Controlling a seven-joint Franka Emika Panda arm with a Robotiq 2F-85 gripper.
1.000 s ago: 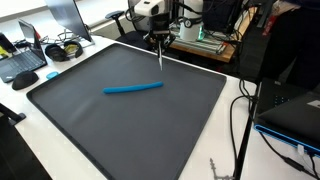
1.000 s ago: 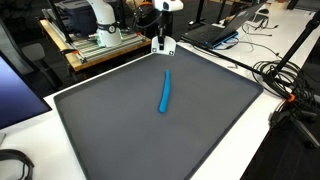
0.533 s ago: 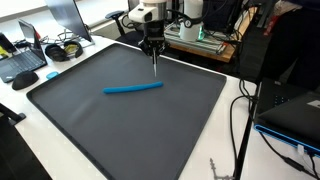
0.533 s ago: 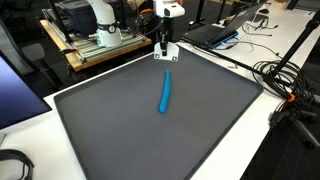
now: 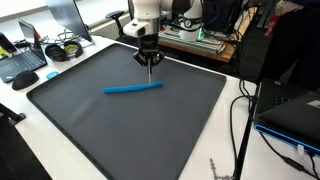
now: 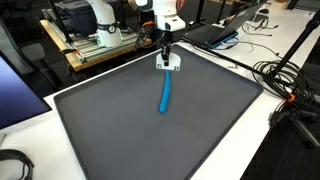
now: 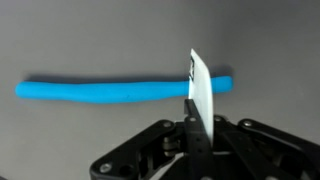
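White strip [image 7: 199,95] with a small black mark sits edge-on in the hand [image 7: 193,128], pinched at its upper end and sticking out past the fingertips. In an exterior view the strip [image 6: 173,63] hangs just above the far end of the blue stick [image 6: 165,92], close to the back edge of the mat. Can't tell whether they touch.

Blue stick [image 5: 133,88] lies flat and slightly curved, alone near the middle of the dark mat [image 5: 100,135]. In the wrist view the stick [image 7: 110,90] runs across the frame and the strip crosses in front of its right end.

Risks as I see them:
- The strip is thin and gripped only at one end. Any push against the mat or stick could bend it or make it slip in the fingers.
- The stick is round and loose, so a sideways nudge at its end would probably roll or pivot it.
- The strip hides the contact spot from the wrist view, so height is hard to judge.

Hand [image 5: 150,58]: jaws nearly together, clamped on the strip, nothing else in them.

The mat covers most of the white desk [image 5: 15,135]. A laptop [image 5: 20,62] sits off one side and cables [image 6: 290,80] off the other, both well clear.
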